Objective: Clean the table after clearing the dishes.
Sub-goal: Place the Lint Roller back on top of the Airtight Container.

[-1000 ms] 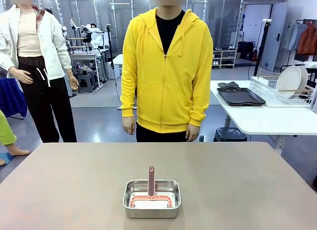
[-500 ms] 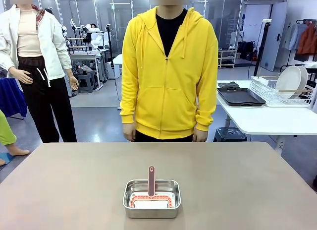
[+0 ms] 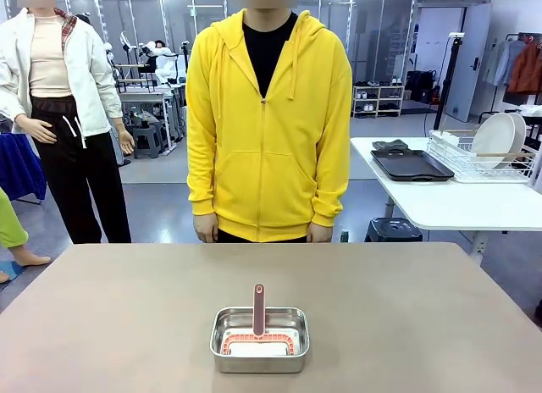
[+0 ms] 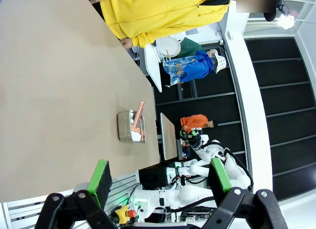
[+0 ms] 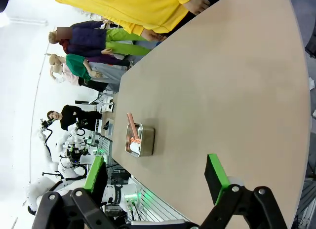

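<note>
Standing at the table point(image 3: 440, 317) behind the steel pan point(image 3: 259, 339), a person point(image 3: 268, 113); left gripper point(image 4: 158, 177) and right gripper point(image 5: 155, 172) fingers spread apart.

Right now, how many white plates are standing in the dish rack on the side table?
2: both plates stand upright side by side in the white wire rack on the white side table, to the right. More may be hidden.

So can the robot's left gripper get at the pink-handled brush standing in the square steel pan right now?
Probably yes: the left gripper is open, and bare brown table lies between it and the brush in the pan.
</note>
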### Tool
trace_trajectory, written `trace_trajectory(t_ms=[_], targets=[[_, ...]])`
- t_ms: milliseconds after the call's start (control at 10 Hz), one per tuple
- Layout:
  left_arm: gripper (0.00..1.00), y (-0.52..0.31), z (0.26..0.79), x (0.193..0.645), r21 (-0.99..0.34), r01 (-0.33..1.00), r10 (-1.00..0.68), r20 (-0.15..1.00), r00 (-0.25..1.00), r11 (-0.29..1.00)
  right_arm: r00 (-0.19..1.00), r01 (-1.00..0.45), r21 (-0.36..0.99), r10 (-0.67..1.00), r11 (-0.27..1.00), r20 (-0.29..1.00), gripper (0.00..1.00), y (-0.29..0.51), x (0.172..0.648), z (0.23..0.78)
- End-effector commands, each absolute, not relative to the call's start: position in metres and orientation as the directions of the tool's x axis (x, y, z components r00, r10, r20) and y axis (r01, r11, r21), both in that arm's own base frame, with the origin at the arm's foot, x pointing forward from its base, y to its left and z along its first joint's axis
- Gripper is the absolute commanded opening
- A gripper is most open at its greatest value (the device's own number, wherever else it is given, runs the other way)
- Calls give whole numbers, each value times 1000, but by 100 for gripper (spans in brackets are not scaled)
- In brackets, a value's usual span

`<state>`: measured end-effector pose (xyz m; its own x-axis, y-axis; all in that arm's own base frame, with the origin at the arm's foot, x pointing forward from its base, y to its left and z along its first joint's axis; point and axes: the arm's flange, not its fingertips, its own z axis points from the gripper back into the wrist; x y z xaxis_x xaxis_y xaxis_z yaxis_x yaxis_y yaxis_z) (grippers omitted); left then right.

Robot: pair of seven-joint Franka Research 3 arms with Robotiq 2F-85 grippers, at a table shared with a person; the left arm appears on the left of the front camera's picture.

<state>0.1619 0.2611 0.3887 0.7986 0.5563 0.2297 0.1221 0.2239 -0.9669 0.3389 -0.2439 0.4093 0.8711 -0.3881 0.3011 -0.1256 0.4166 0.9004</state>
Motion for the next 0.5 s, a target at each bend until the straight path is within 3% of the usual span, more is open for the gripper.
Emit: trace_trajectory(t_ms=[0,400], targets=[[100,262,391,162,-967,133,562,234,794,216,874,-127,902,-384,411,298,100,-242,338,411],[100,262,391,162,-967,133,562,234,794,216,874,-127,902,-384,411,298,100,-242,338,411]])
